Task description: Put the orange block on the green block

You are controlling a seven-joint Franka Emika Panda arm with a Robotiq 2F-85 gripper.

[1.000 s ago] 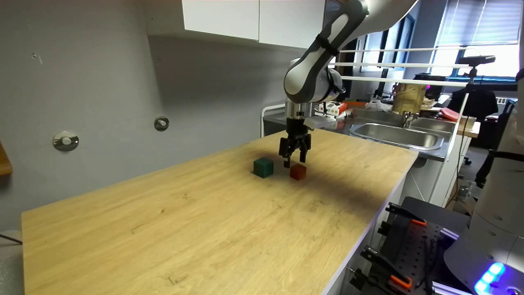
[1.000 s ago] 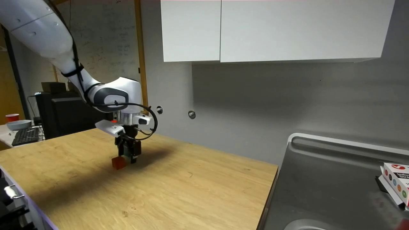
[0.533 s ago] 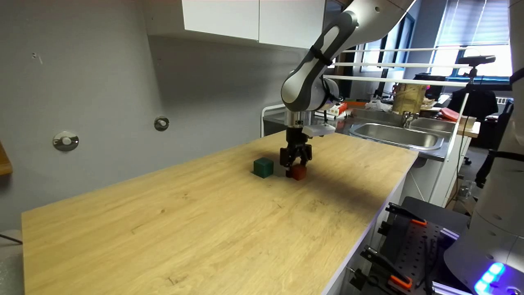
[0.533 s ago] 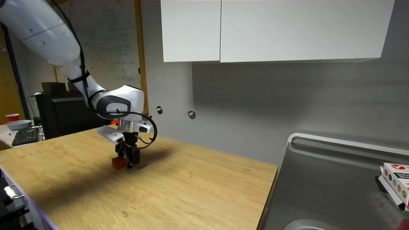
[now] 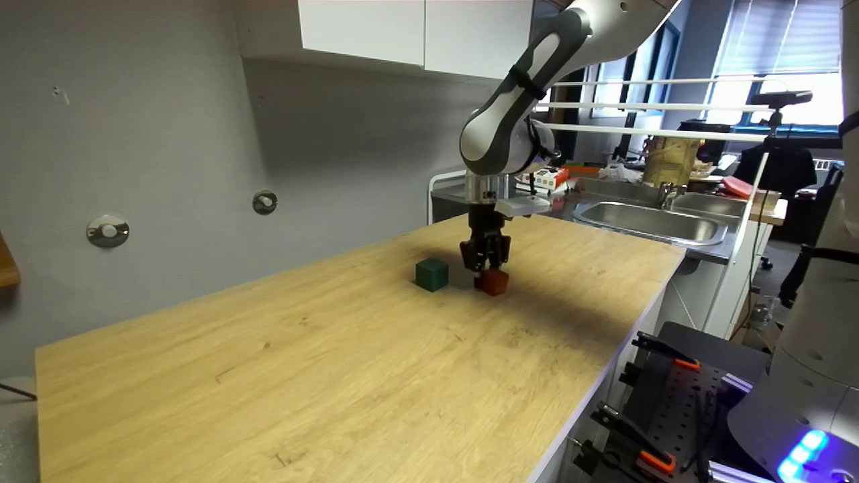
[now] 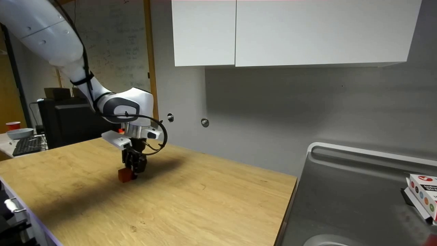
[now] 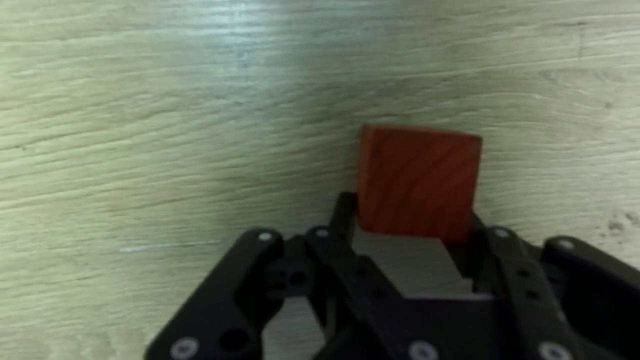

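Observation:
The orange block [image 5: 496,283], a small reddish cube, stands on the wooden tabletop in both exterior views. My gripper [image 7: 410,212] is shut on it in the wrist view, with one black finger [image 7: 345,212] against the left side and the other pressed to the right, partly shadowed. The fingers grip its near part, so most of its top shows ahead of them. Whether it touches the table, I cannot tell. To the left in an exterior view sits the dark green block [image 5: 431,274], upright and a short gap away. It is out of sight in the remaining views.
The wooden tabletop [image 5: 302,376] runs along a grey wall [image 5: 168,168]. A metal sink [image 5: 651,221] lies beyond its far end. White cabinets [image 6: 293,34] hang above. A box [image 6: 423,191] rests on the metal counter [image 6: 344,201].
My gripper came down around the orange block, narrowed and took hold of it, then rose slightly. The orange block shifted a little away from the green block, which has not moved.

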